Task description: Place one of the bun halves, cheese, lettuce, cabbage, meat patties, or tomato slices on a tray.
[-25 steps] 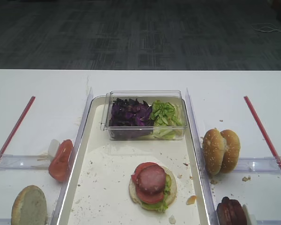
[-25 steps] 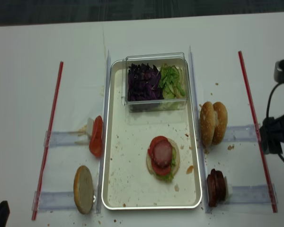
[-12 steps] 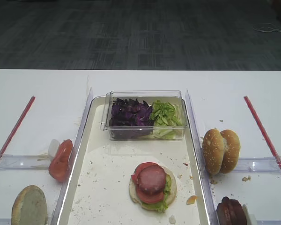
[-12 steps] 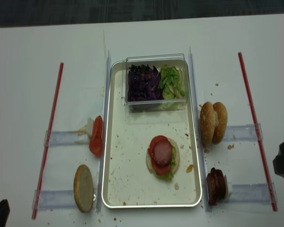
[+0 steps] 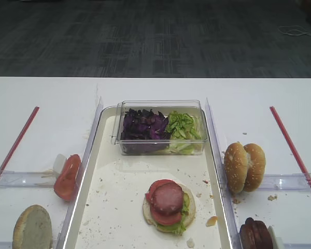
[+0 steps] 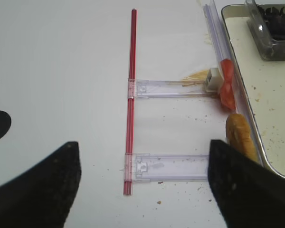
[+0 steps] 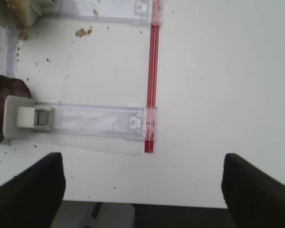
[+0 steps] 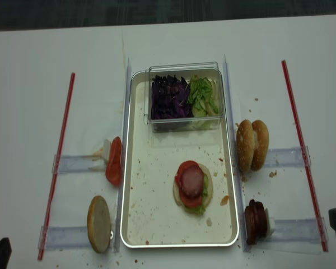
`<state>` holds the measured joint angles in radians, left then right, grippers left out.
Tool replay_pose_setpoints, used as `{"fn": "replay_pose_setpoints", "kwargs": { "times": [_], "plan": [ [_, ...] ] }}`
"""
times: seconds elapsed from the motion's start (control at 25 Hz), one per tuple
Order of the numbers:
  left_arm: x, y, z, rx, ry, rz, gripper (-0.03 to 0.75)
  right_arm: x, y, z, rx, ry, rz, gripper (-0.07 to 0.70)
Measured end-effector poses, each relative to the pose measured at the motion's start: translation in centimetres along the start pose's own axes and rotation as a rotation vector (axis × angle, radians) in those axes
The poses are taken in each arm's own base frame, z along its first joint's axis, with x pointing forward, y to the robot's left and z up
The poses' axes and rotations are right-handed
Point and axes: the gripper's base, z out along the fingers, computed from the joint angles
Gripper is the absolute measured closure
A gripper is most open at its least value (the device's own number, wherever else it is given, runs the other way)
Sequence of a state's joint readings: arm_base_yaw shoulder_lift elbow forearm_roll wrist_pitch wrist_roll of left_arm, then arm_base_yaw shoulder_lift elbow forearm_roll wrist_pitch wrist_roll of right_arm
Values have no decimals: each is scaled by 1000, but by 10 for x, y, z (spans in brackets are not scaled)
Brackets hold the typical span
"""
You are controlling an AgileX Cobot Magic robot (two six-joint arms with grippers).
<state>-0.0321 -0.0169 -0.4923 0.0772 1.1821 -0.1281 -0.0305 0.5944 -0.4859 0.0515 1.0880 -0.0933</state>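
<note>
The cream tray (image 5: 101,207) (image 8: 151,213) holds a bun half stacked with lettuce, tomato and a meat patty (image 5: 168,199) (image 8: 192,182). At its far end, a clear box holds cabbage (image 5: 142,126) and lettuce (image 5: 182,126). Bun halves (image 5: 244,167) stand to the tray's right, with meat patties (image 5: 255,234) (image 7: 4,107) nearer. Tomato slices (image 5: 67,177) (image 6: 227,90) and another bun half (image 5: 32,227) (image 6: 240,135) lie to its left. Cheese is out of view. My right gripper (image 7: 143,190) hangs open and empty over the front right table edge. My left gripper (image 6: 142,190) is open and empty at front left.
Red strips (image 5: 287,140) (image 5: 15,142) run along both sides of the table. Clear plastic holders (image 7: 90,121) (image 6: 171,166) reach from them toward the tray. Crumbs are scattered on the tray and table. The table's front edge (image 7: 133,205) lies under my right gripper.
My right arm has drawn back along the table's right side toward the front edge. It now shows only at the lower right corner of the overhead view. The food has not moved.
</note>
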Motion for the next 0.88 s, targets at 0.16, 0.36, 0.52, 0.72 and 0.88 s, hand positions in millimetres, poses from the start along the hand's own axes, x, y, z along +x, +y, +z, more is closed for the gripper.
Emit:
{"fn": "replay_pose_setpoints", "kwargs": {
  "times": [0.16, 0.36, 0.52, 0.72, 0.88],
  "plan": [
    [0, 0, 0, 0, 0, 0, 171, 10, 1, -14, 10, -116, -6, -59],
    [0, 0, 0, 0, 0, 0, 171, 27, 3, -32, 20, -268, -13, -59],
    [0, 0, 0, 0, 0, 0, 171, 41, 5, -43, 28, -384, -19, -59],
    [0, 0, 0, 0, 0, 0, 171, 57, 6, -52, 35, -496, -18, -59],
    [0, 0, 0, 0, 0, 0, 171, 65, 7, -56, 38, -560, -20, -59]
  ]
}}
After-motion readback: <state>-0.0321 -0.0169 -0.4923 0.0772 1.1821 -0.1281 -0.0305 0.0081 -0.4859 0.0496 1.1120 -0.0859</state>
